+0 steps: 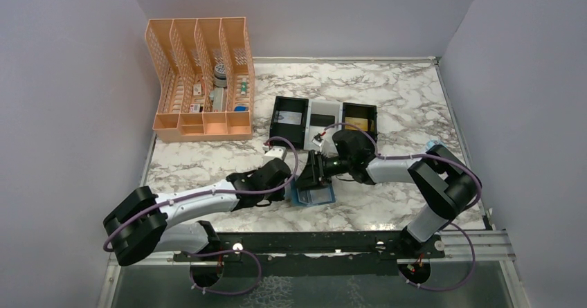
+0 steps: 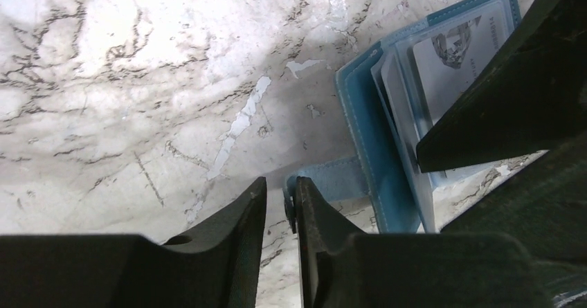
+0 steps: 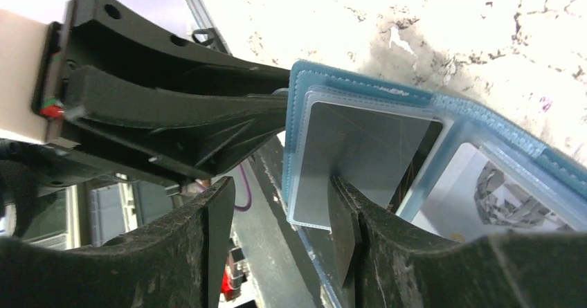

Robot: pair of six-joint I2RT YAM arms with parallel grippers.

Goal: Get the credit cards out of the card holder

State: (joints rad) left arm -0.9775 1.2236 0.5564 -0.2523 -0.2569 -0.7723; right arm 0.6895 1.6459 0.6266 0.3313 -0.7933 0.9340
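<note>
Two robot grippers crowd one small blue wallet [image 1: 317, 197], which lies open on the marble table [image 1: 387, 93] near its front edge, between the arms. The left gripper [image 2: 280, 207] sits low at the wallet's strap [image 2: 336, 180]. Its fingers are only a slit apart and bare marble shows through the gap, so from where I stand the strap looks released rather than pinched. The right gripper [image 3: 280, 211] is open wider and straddles the edge of a clear plastic leaf holding a grey card [image 3: 367, 142]. One finger [image 3: 342, 218] rests on that leaf and the other hangs off the wallet's side. A pale card [image 2: 457, 48] printed with a figure shows in the next pocket. Behind them, a three-part tray [image 1: 325, 103] holds a silver card [image 1: 291, 118], a black card [image 1: 322, 119] and a gold card [image 1: 358, 122].

The danger, as it looks, is that nothing pins the wallet down. If the right fingers close and pull, they may catch leaf and card together. The whole wallet may then lift or skid towards the front rail [image 1: 346, 241] instead of giving the card up. The slick plastic could also let the card slip, or the leaf could crease or tear under a hard pinch. With both grippers this close, a careless move could knock them together.
</note>
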